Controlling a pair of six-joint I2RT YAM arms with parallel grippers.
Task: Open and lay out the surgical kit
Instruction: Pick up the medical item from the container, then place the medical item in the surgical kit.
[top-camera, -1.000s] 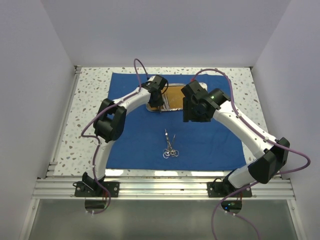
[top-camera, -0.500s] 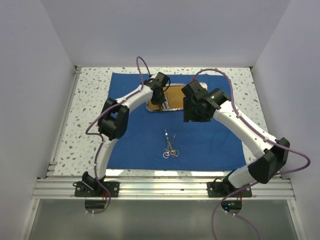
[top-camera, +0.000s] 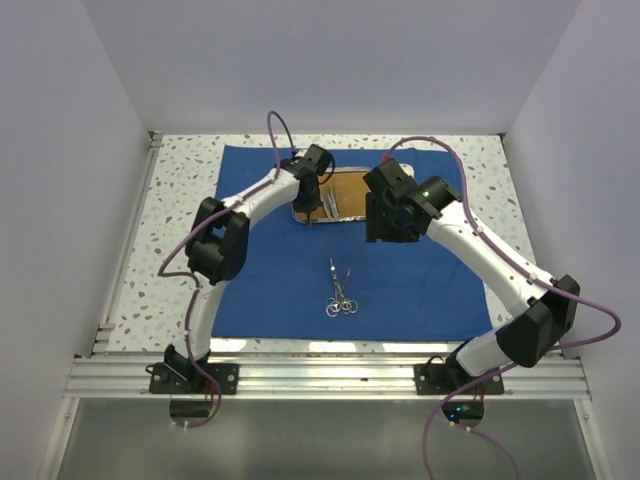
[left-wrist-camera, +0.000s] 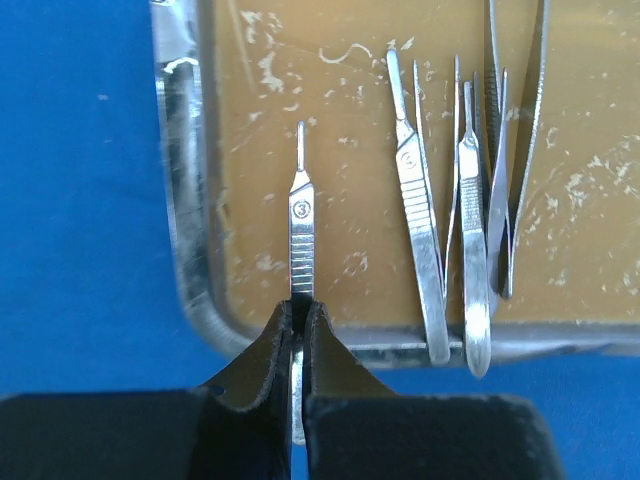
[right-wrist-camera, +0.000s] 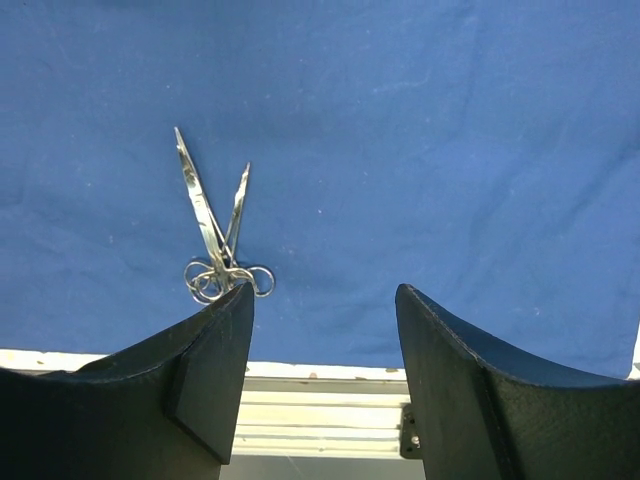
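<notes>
The royal-blue cloth (top-camera: 400, 280) lies spread flat on the table. The steel tray (top-camera: 348, 196) with an orange-brown floor sits at its far middle. My left gripper (left-wrist-camera: 298, 312) is shut on the rear end of a scalpel handle (left-wrist-camera: 301, 215) that lies in the tray (left-wrist-camera: 190, 260) near its left wall. Several tweezers (left-wrist-camera: 470, 200) lie in the tray to the right of it. My right gripper (right-wrist-camera: 325, 300) is open and empty, above the cloth (right-wrist-camera: 420, 150). Ring-handled scissors and forceps (top-camera: 340, 290) lie crossed on the cloth, also in the right wrist view (right-wrist-camera: 215, 230).
The speckled table (top-camera: 170, 230) shows around the cloth. A metal rail (top-camera: 330, 375) runs along the near edge. White walls close in left, right and behind.
My left gripper has shifted slightly at the tray's left end. The right arm and the instruments on the cloth have not moved.
</notes>
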